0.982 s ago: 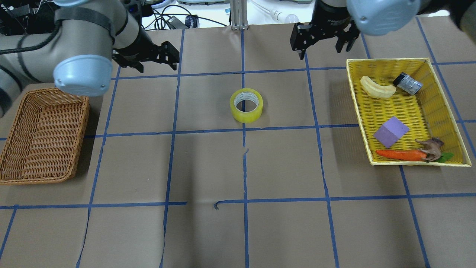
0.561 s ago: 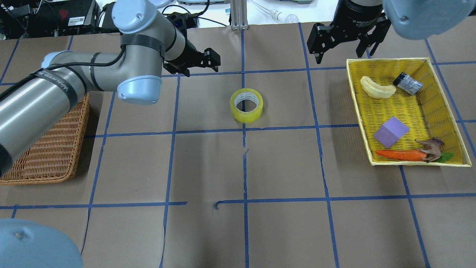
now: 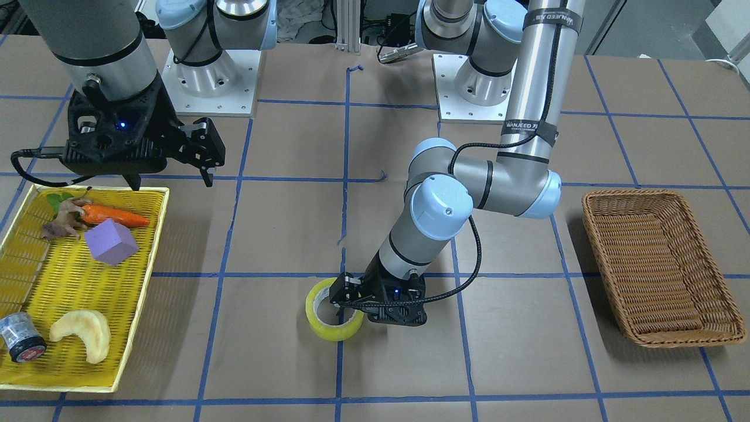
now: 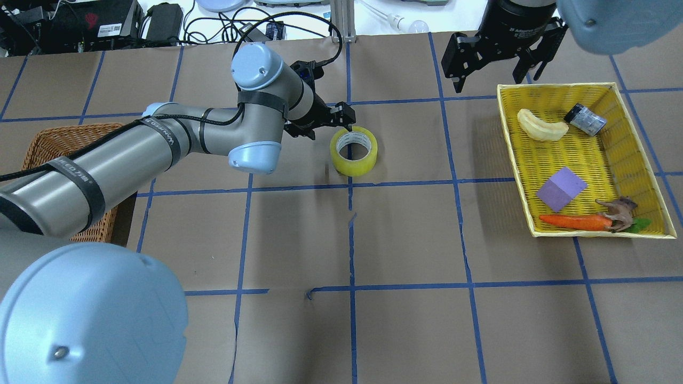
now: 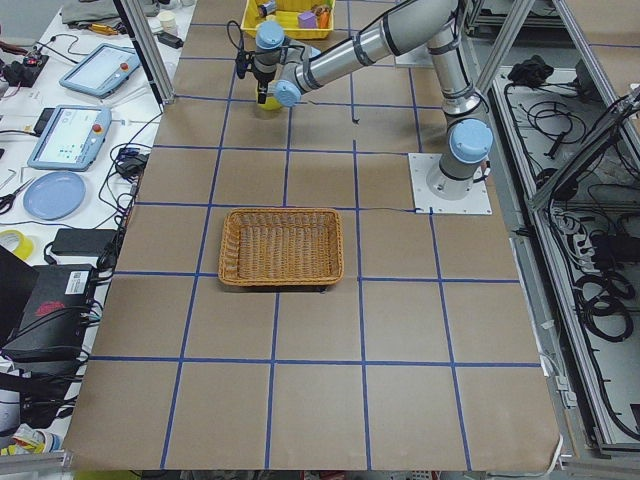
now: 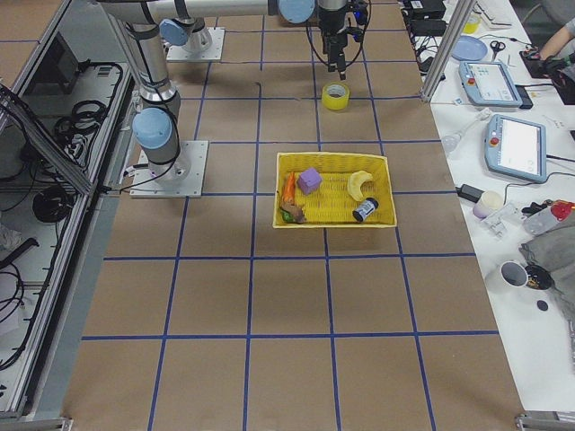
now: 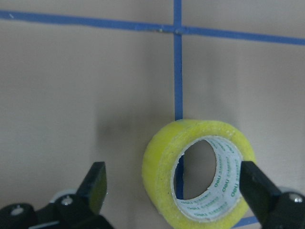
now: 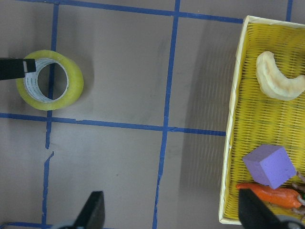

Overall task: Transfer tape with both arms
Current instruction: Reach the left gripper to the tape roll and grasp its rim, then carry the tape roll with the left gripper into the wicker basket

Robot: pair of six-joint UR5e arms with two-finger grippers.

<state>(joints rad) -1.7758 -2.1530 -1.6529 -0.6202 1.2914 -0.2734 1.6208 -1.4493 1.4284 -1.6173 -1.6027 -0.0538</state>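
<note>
The tape (image 4: 353,151) is a yellowish roll that lies flat on the brown table at its middle. It also shows in the front view (image 3: 333,316) and the right wrist view (image 8: 49,80). My left gripper (image 4: 324,127) is open and low at the roll's far left rim. In the left wrist view the tape (image 7: 200,176) sits between its spread fingers (image 7: 96,183), off to the right, and nothing is gripped. My right gripper (image 4: 488,79) is open and empty. It hangs high at the back, beside the yellow tray's far corner (image 3: 171,176).
A yellow tray (image 4: 587,86) on the right holds a banana (image 4: 540,127), a purple cube (image 4: 561,189), a carrot (image 4: 575,221), a toy animal (image 4: 619,211) and a dark cylinder (image 4: 585,119). A wicker basket (image 3: 662,264) stands on the left, partly under my left arm.
My left arm has swung from the back left across to the tape and come down beside it. My right gripper has shifted a little right. The tape has not moved.
</note>
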